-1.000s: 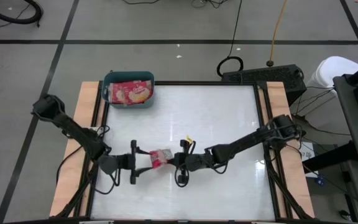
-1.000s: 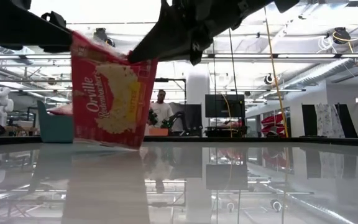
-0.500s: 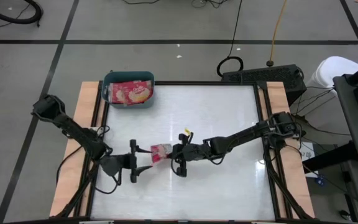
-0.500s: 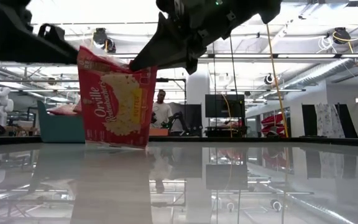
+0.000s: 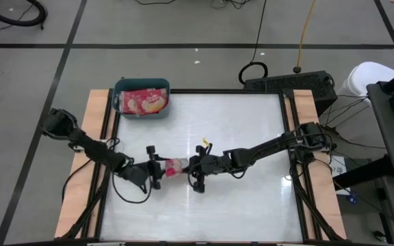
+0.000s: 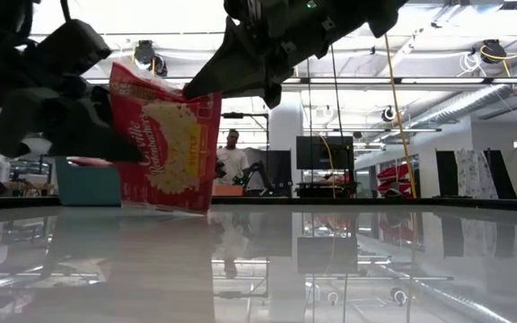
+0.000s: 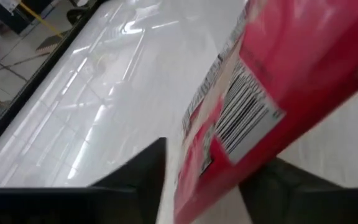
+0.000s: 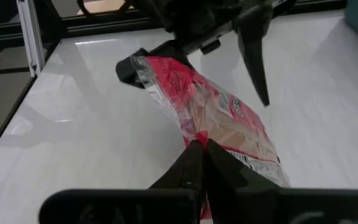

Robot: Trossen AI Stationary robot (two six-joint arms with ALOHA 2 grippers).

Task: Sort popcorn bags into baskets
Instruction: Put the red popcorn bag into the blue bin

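We see both arms reaching low toward the middle of the white desk (image 5: 252, 137), meeting over a single popcorn bag (image 5: 175, 167). The right gripper (image 5: 191, 168) comes in from the right with its arm stretched nearly flat across the desk, and its fingers are pinched tight on one edge of the bag; from the right wrist view the two fingers meet on the red foil with no gap between them. The left gripper (image 5: 157, 171) comes from the left on a bent, low arm, its fingers standing on either side of the bag's opposite end. In the left wrist view the bag lies between the two dark fingers, but we cannot tell whether they press on it.

From the low view the bag (image 6: 164, 139) hangs upright, slightly tilted, its lower edge just above or at the desk surface.

The teal basket (image 5: 141, 85) sits at the desk's far left corner, well apart from the grippers, with red packets (image 5: 142, 102) inside it. The desk between the bag and the basket shows bare white surface, as does the wide stretch on the right.
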